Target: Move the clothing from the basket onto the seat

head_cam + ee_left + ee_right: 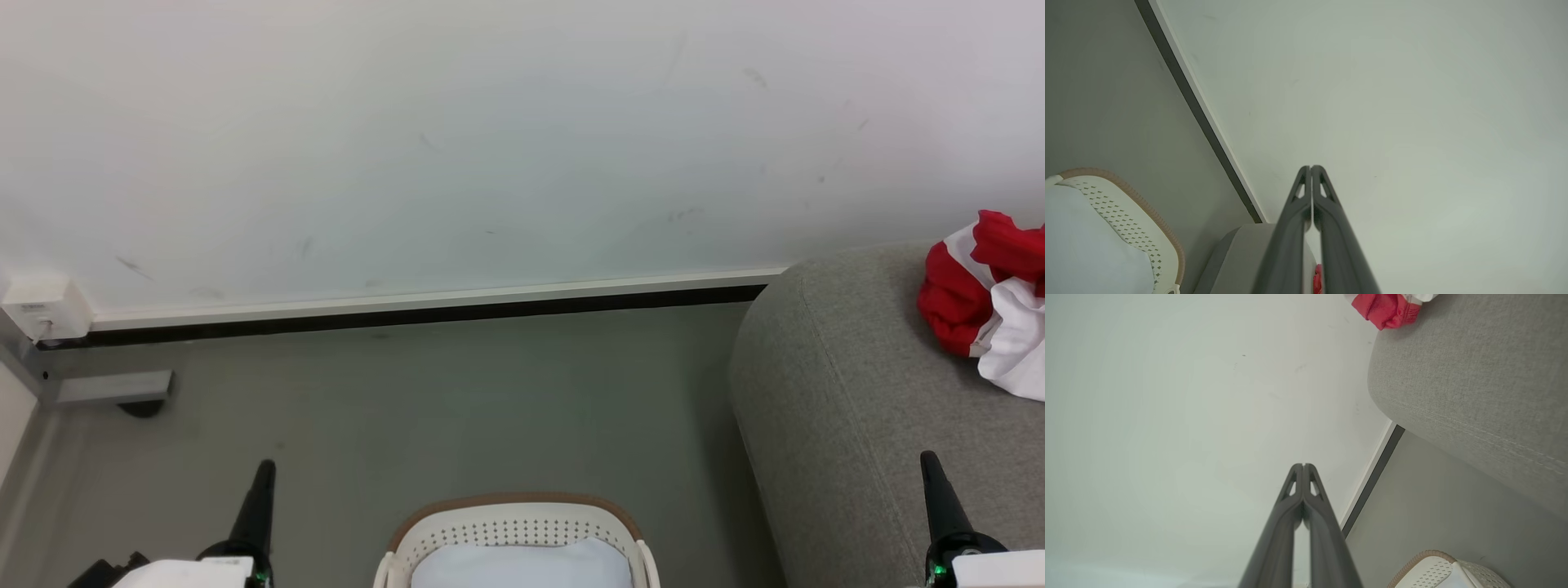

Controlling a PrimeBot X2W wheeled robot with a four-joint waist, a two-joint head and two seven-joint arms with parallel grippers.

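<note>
Two sets of jaws rise from the head view's lower corners. The clothing (980, 286) lies bunched on the seat (849, 392) at right, well apart from the basket (514, 531), which stands on the floor (457, 408) holding a pale cloth (522, 565). In the left wrist view, the left jaws are pressed together, pinching nothing, and point at the wall (1412, 102). In the right wrist view, the right jaws are likewise pressed together and empty.

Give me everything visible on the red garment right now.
The garment is soft fabric, bright red with white sections, crumpled in a loose heap and partly cut off by the head view's right edge. It lies on the grey sofa, close to the wall. Nothing else is seen touching it.
</note>
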